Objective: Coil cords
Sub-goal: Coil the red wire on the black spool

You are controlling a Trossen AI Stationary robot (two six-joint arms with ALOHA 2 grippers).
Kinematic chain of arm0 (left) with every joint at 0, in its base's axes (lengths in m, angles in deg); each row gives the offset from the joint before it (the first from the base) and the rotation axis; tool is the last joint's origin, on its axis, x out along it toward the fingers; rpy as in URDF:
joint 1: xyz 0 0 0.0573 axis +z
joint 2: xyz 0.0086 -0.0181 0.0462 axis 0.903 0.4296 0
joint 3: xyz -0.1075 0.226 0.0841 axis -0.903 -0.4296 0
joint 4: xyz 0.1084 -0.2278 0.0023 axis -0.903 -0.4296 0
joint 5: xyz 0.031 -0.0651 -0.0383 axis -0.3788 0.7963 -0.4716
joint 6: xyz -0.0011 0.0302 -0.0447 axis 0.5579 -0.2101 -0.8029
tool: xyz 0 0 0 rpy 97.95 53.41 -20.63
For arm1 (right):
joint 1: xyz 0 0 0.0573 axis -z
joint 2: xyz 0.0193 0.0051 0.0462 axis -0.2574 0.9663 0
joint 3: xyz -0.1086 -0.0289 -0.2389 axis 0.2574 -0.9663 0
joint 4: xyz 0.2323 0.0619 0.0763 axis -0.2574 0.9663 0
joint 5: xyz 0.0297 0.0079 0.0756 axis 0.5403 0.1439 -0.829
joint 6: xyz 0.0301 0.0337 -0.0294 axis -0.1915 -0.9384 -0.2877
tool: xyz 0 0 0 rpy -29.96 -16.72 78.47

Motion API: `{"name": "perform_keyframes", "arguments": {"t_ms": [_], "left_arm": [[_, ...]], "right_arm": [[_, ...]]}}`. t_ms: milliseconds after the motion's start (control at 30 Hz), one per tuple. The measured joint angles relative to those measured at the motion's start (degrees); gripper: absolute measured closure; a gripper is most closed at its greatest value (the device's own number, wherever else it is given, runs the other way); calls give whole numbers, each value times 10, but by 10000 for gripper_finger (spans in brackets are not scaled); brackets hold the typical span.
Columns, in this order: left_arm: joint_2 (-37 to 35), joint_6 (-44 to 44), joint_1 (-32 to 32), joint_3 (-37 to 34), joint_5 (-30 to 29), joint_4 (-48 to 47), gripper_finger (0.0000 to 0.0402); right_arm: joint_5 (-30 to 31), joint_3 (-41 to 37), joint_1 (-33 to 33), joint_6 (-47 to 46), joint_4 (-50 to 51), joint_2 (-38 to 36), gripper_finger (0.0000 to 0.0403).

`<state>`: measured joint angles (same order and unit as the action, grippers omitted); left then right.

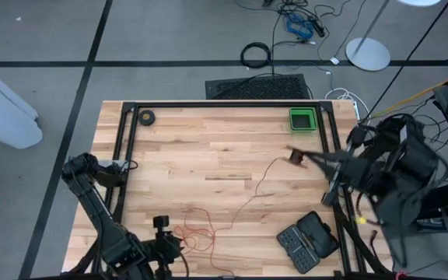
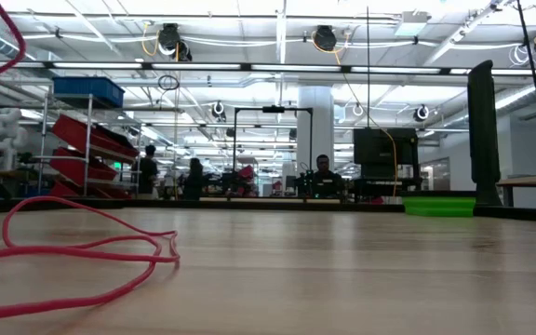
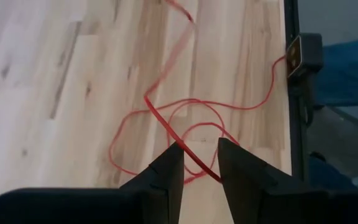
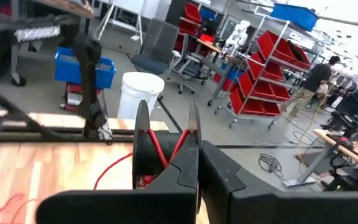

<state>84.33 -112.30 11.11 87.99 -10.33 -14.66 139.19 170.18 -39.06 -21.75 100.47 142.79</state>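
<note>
While left gripper stands parted astride red cords, right gripper clamps bundle end aloft

Red cord on pale streaked wood table — green tray

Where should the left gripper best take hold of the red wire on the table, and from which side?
Probably from above, on the strand passing between the open left gripper. There the red wire runs raised above the loose loops on the table, so fingers coming straight down can close across one thin strand.
</note>
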Motion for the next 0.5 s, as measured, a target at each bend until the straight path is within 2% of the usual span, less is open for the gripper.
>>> {"name": "perform_keyframes", "arguments": {"t_ms": [233,333,500], "left_arm": [[0,4,-15,35,-80,-28,296],[0,3,-15,45,-79,-40,296],[0,-29,-35,51,-39,-39,296]], "right_arm": [[-12,0,0,-7,-6,54,403],[-15,0,0,-9,-6,75,403],[-14,0,0,-25,-3,98,403]]}}
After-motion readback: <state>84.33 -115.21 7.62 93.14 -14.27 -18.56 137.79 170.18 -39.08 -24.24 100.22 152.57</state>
